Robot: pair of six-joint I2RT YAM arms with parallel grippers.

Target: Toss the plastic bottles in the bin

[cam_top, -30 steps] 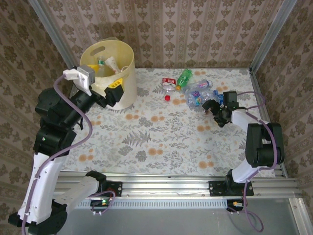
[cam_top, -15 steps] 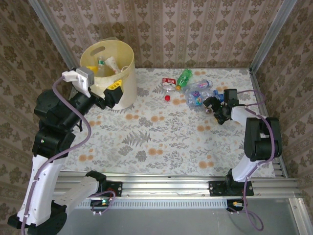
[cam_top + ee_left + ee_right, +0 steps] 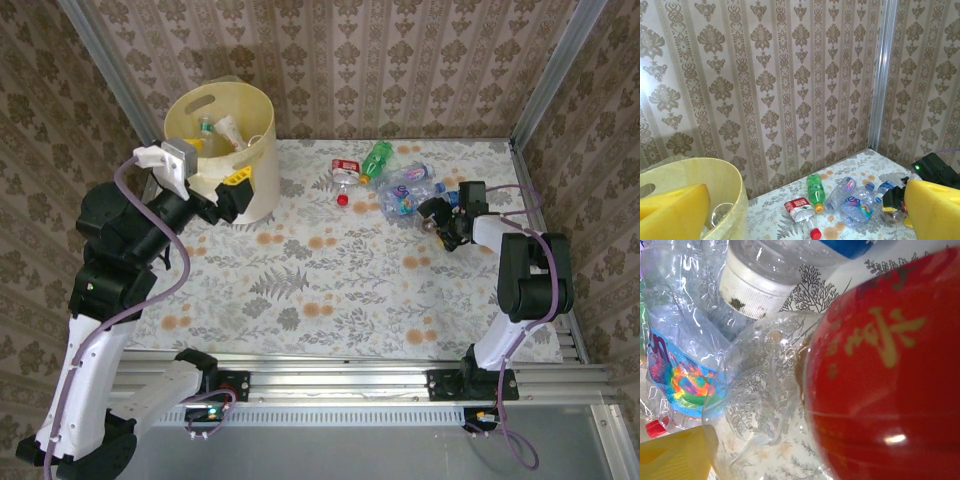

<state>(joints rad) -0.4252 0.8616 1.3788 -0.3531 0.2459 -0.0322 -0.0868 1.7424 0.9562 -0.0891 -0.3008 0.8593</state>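
Flowery table (image 3: 330,285) has the bin (image 3: 262,175) far left and plastic bottles (image 3: 405,197) far right. By the bin the left gripper (image 3: 235,190) is wide open. At the bottles, the right gripper (image 3: 432,215) may be holding one or not; it is hard to tell.

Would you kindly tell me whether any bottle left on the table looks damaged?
Yes: the red-labelled bottle near the green bottle looks squashed flat, and the blue-labelled bottle further right is crumpled.

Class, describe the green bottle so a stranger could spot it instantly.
Find the pale yellow bin at the table's far left, then look right to the bottle cluster. The green bottle lies at its far edge beside a crushed red-labelled bottle; it alone is green.
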